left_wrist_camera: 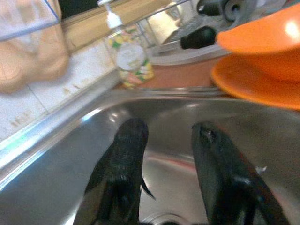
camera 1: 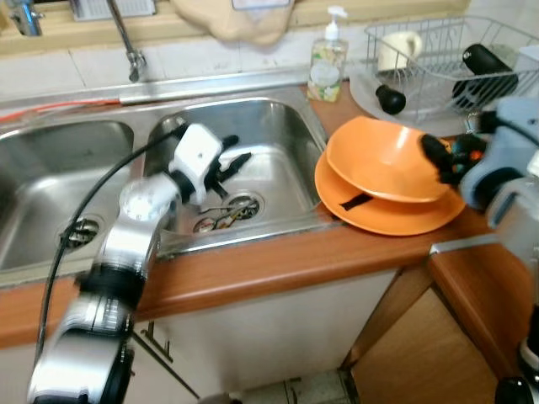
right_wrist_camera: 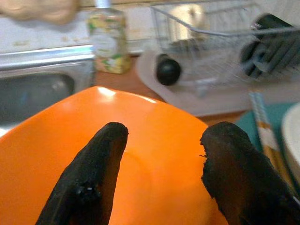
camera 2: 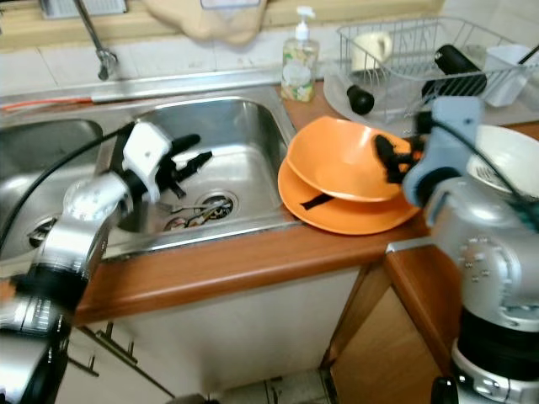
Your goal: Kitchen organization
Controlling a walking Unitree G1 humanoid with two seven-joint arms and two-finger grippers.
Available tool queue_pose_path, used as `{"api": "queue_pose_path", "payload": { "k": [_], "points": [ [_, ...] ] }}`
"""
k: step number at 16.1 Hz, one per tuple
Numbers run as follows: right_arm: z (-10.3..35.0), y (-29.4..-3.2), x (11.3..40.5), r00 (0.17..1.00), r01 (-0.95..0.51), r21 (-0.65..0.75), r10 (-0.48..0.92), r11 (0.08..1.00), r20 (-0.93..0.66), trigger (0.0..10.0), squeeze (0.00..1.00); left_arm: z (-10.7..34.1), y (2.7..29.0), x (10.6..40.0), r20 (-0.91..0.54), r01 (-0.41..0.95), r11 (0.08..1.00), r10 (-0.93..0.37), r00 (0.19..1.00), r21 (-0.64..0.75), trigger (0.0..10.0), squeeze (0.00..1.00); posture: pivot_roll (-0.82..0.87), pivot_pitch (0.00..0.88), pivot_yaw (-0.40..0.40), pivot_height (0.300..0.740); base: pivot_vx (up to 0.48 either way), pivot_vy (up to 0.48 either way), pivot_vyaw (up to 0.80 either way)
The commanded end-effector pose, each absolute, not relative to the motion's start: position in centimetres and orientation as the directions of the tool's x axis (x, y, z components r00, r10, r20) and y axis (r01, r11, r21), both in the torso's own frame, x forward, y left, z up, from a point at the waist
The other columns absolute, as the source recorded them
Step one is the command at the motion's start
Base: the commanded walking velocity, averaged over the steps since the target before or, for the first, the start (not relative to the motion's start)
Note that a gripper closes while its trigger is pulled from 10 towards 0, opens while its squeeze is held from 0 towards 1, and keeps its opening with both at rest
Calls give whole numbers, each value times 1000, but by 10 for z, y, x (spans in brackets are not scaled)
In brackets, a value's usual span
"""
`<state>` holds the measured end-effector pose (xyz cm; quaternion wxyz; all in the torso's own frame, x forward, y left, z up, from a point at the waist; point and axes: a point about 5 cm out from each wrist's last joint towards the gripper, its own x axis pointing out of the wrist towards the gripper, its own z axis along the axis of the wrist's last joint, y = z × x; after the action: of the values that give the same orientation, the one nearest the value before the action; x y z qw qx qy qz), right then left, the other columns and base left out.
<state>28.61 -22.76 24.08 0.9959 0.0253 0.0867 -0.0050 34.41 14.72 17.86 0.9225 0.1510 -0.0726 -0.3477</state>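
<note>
Right gripper (right_wrist_camera: pixel 159 173), fingers spread and released, moves near the tilted orange plastic bowl (camera 1: pixel 383 160) centre-right. Left gripper (left_wrist_camera: pixel 171 173), also unclenched, moves over the steel sink basin (camera 1: pixel 278 126).

A bowl (camera 1: pixel 383 160) sits on a plate (camera 1: pixel 383 210) on the table (camera 1: pixel 278 261), right of the sink (camera 1: pixel 269 143). Behind them stand a soap bottle (camera 1: pixel 328 59) and a dish rack (camera 1: pixel 446 63), seemingly holding cups.

A wooden counter (camera 1: pixel 278 261) is carrying an orange plate (camera 1: pixel 383 215), a soap bottle (camera 1: pixel 327 59) and a dish rack tray (camera 1: pixel 370 101), beside the steel sink (camera 1: pixel 278 143).
</note>
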Motion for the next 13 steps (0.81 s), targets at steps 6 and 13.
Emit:
{"api": "queue_pose_path", "payload": {
  "k": [6,13],
  "points": [
    [217,-237,284,937,80,323,39,943,-347,10000,0,181,137,293,-15,744,610,-771,637,273,10000,0,-191,0,35,740,0,0,0],
    [215,-241,286,936,115,415,41,903,-349,2314,0,181,128,277,-62,770,594,-781,621,233,10000,0,-186,0,32,740,0,0,0]
  ]
}}
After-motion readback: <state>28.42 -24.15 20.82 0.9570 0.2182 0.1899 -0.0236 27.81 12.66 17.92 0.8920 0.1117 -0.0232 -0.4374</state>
